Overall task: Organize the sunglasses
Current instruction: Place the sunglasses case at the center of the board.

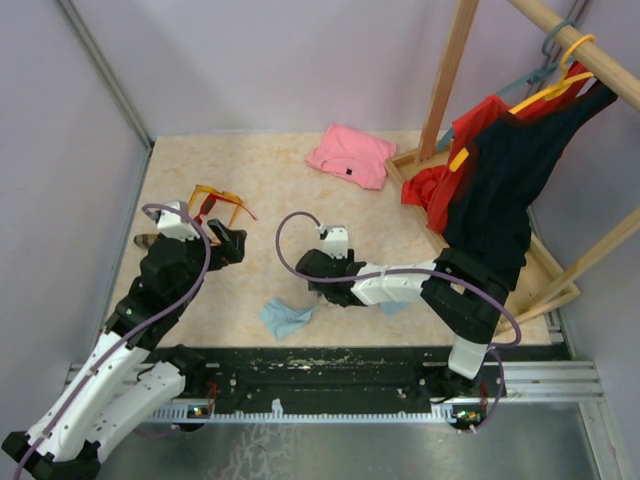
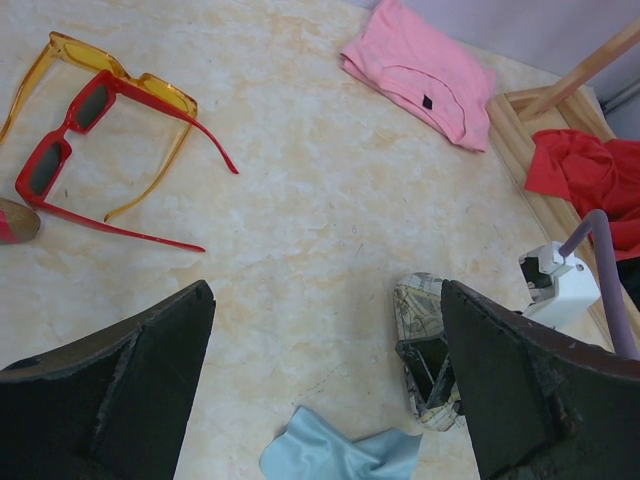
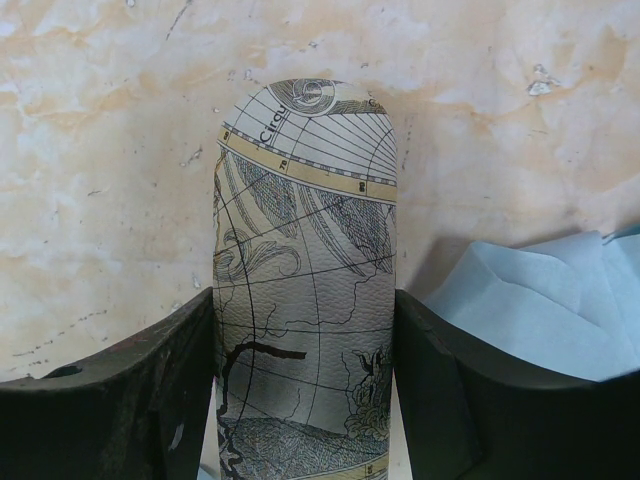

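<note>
Red and amber plastic sit together near the left edge of the table, a little toward the far-left corner. The red pair lies across the amber pair, touching it, and both have their arms unfolded. That makes two pairs of sunglasses, neither in a case.

The left gripper hovers with its fingers spread wide and nothing between them. From it the glasses lie ahead and to the left, toward that far-left corner. In the left wrist view their fronts run on a slant and the red pair's thin arms trail back toward the middle of the table. The left arm is plainly the nearer one, so a reach for either pair looks like its job.

The right gripper is well apart from the glasses, nearer the middle of the table. It pinches the map case across its width, with the case's long axis running straight out between the fingers (lifted or resting, I cannot tell).

There are two cases: the map case and a brown case at the left edge, mostly hidden. There are also two blue cloths: the near cloth by the front edge, and the second cloth peeking from under the right arm.
</note>
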{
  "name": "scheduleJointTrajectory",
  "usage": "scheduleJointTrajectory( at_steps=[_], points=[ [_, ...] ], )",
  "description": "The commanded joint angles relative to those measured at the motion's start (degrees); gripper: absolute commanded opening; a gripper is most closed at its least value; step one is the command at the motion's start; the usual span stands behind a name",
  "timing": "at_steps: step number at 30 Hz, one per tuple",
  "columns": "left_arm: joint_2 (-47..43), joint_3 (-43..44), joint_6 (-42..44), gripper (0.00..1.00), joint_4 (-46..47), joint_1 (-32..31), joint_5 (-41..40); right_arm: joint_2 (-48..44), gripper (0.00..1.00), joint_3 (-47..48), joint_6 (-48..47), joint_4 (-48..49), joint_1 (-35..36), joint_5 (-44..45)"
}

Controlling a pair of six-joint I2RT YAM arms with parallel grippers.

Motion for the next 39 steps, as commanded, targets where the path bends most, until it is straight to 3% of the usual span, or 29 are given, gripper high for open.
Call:
scheduleJointTrajectory(
  at_steps=[1, 6, 9, 19, 24, 26, 31, 39],
  points=[
    [-0.35, 0.81, 0.45, 0.99, -0.7, 0.31, -0.93, 0.73, 0.37, 1.53, 0.72, 5.03, 0.7, -0.66],
    [-0.14, 0.86, 0.18, 0.99, -1.27, 0.28, -1.5, -0.35, 0.54, -0.14, -0.13, 7.11, 0.7, -1.44],
    [0.15, 0.84, 0.02, 0.99, -1.42, 0.29, -1.83, -1.05, 0.69, -0.07, -1.23, 7.18, 0.7, -1.35],
    [1.13, 2.08, -0.78, 0.99, -3.67, 0.31, -3.77, -4.73, 0.82, 0.2, -3.47, 6.18, 0.71, -1.5],
    [1.58, 3.89, -1.95, 1.0, -6.23, 0.33, -4.65, -12.07, 0.85, 2.2, -5.51, 4.34, 0.45, 2.14],
    [1.98, 4.02, -1.89, 0.99, -5.8, 0.32, -4.44, -14.69, 0.86, 1.31, -8.77, 6.71, -0.63, -0.91],
    [6.89, 6.5, -1.34, 0.99, -5.98, 0.33, -1.82, -20.46, 0.94, -4.55, -11.26, 9.39, -8.98, -8.58],
    [15.77, 7.07, -0.01, 1.0, -0.09, 0.24, 8.02, -32.34, 0.94, -16.92, -9.17, 8.33, -24.74, -22.16]
  ],
)
